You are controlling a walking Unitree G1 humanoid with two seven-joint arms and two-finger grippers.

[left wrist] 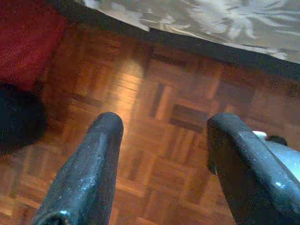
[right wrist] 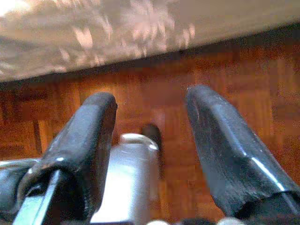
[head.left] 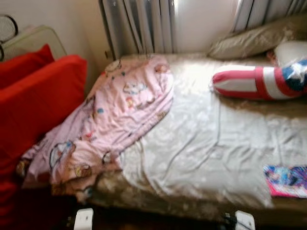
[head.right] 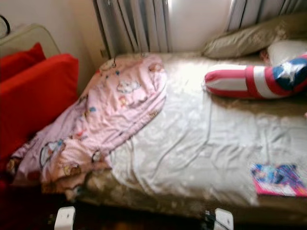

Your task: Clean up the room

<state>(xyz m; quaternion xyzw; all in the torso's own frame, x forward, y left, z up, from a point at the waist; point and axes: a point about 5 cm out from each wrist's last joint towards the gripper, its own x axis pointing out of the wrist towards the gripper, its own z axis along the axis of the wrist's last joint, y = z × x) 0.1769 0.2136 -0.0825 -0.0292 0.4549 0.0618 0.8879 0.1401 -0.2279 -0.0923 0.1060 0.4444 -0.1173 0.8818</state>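
A rumpled pink cartoon-print blanket point(head.left: 108, 124) lies across the left side of a bed point(head.left: 206, 158), trailing over its edge beside a red cushion point(head.left: 41, 103). A colourful book point(head.left: 287, 180) rests near the bed's right front corner. Both grippers, left gripper point(left wrist: 161, 164) and right gripper point(right wrist: 150, 150), hang released and empty above the parquet floor point(left wrist: 154, 93).

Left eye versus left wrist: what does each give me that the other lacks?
Left eye alone: the pink blanket heaped over the bed's left side, the striped pillow, a magazine near the right front corner, and the red cushions beside the bed. Left wrist alone: the parquet floor under the left gripper, jaws open, holding nothing. Both share the patterned bedspread.
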